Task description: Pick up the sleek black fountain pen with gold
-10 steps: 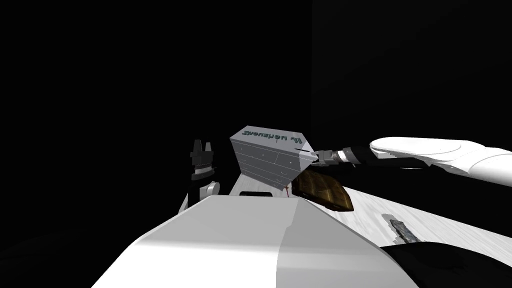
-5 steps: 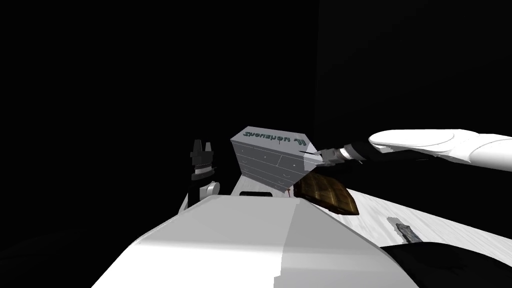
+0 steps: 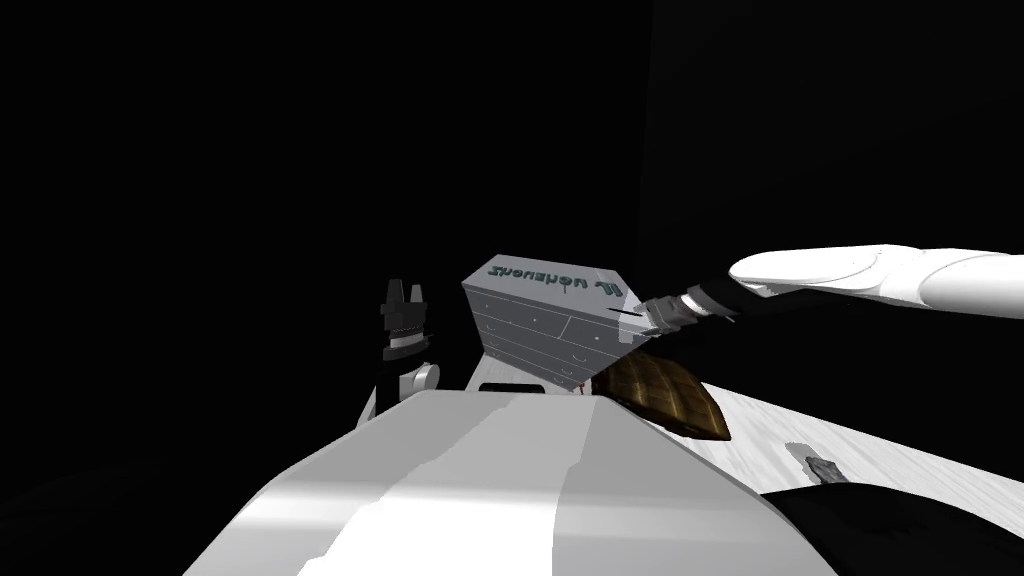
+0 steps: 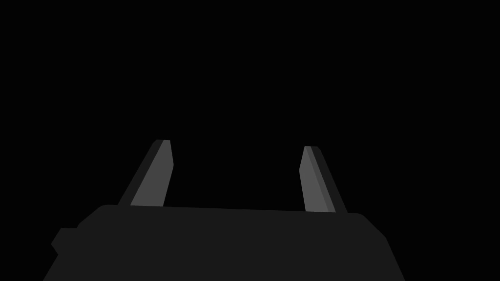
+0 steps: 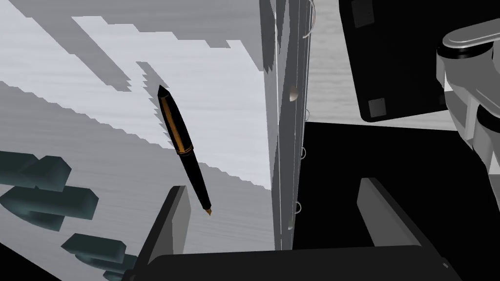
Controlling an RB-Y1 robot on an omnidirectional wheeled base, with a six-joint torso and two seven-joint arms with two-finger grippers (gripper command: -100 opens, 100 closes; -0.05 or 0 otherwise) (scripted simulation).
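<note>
The black fountain pen (image 5: 183, 146) with gold bands and a gold nib lies flat on the grey top of a chest of drawers (image 3: 540, 320), near its edge. My right gripper (image 5: 273, 205) hangs open just over that edge. The pen's nib points at the gap beside the finger (image 5: 171, 222) nearest the pen, and nothing is held. In the head view the pen (image 3: 620, 311) is a thin dark line at the top's right corner, with the right gripper (image 3: 641, 318) right at it. My left gripper (image 3: 406, 291) stands open, raised to the left of the chest.
Raised teal letters (image 5: 39, 195) sit on the chest's top beside the pen. The drawer fronts with small knobs (image 5: 293, 92) drop away under the gripper. A brown quilted thing (image 3: 668, 398) lies on the pale tabletop (image 3: 900, 450) by the chest, with a small dark object (image 3: 825, 468) further right.
My head view has swung a little, so the chest and the brown thing have slid right. My right forearm has risen slightly, and its gripper stays at the chest's top corner.
</note>
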